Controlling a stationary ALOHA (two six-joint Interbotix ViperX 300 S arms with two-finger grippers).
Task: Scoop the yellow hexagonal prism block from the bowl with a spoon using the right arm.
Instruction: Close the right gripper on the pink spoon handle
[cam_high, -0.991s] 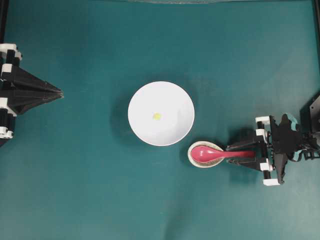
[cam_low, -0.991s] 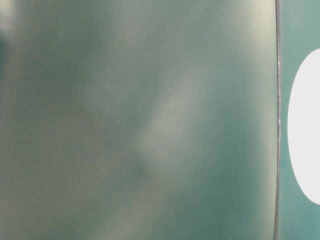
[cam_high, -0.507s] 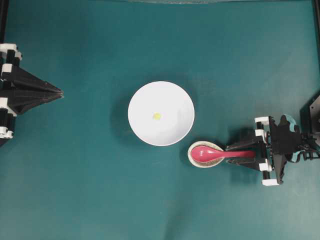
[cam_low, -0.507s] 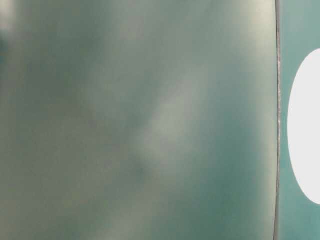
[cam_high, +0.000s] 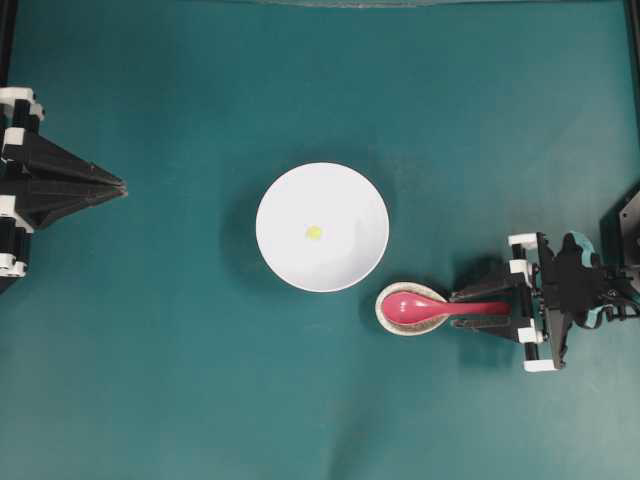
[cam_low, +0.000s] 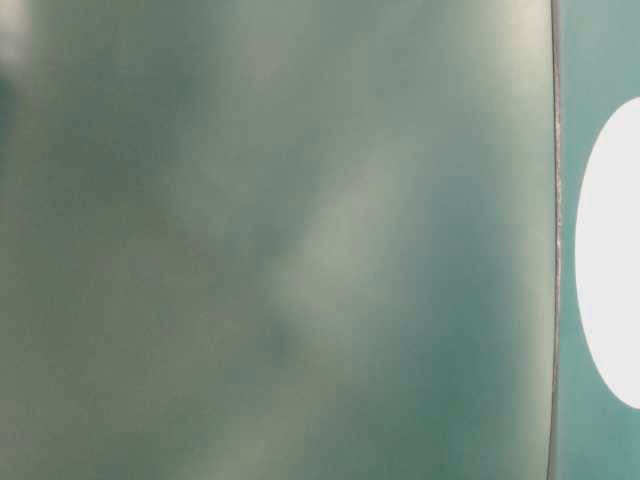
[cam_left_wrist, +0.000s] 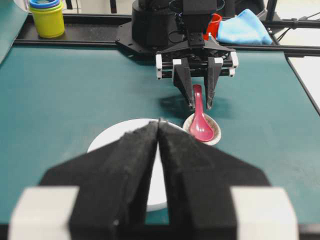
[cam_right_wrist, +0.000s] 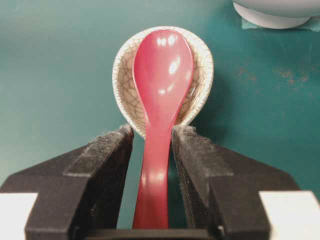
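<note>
The spoon (cam_right_wrist: 157, 125) rests propped in its rest (cam_right_wrist: 200, 80), handle raised; the right gripper (cam_right_wrist: 152, 137) straddles it, jaws apart, ready to clamp.

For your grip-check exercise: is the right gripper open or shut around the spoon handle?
Open. In the right wrist view the right gripper straddles the spoon handle, with a gap showing on each side between handle and pads.

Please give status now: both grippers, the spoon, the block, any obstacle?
Right gripper open, fingers straddling spoon handle, not clamped. Left gripper shut, idle. Spoon on rest; yellow block in bowl. Nothing blocking.
</note>
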